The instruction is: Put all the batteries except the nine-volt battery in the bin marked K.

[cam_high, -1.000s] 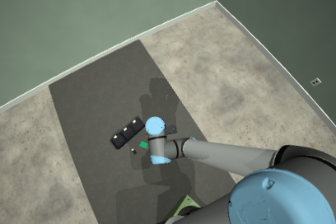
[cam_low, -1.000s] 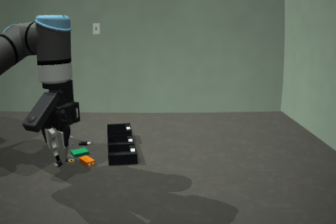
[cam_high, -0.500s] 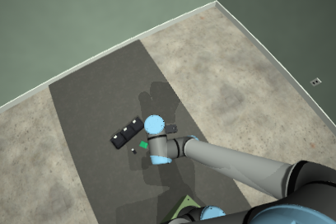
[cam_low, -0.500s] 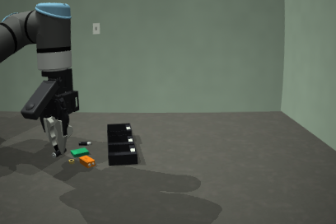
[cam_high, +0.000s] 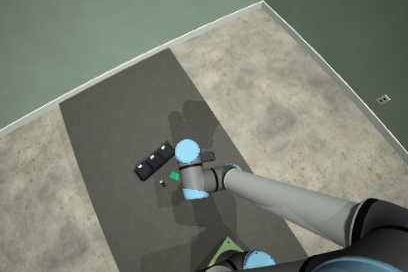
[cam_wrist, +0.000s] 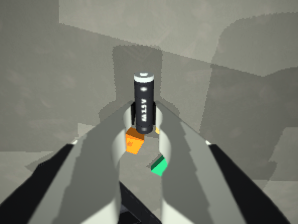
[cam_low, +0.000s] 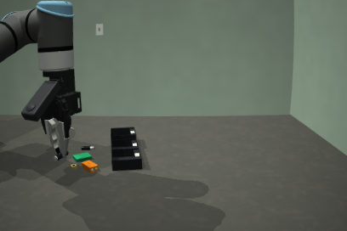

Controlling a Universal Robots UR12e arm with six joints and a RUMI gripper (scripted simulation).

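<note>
Clearly the hand [cam_wrist: 145, 131] is clenched on a black cylindrical battery [cam_wrist: 143, 102], gripping its lower end so the pale-capped top stands free beyond the fingertips, ready to drop once it is over a bin. Just below the hand lie an orange block [cam_wrist: 134, 141] and a green piece [cam_wrist: 160, 166], with another small black battery [cam_low: 88, 147] a little farther off. Beyond those stands the row of black bins [cam_low: 125, 148], upright.
</note>
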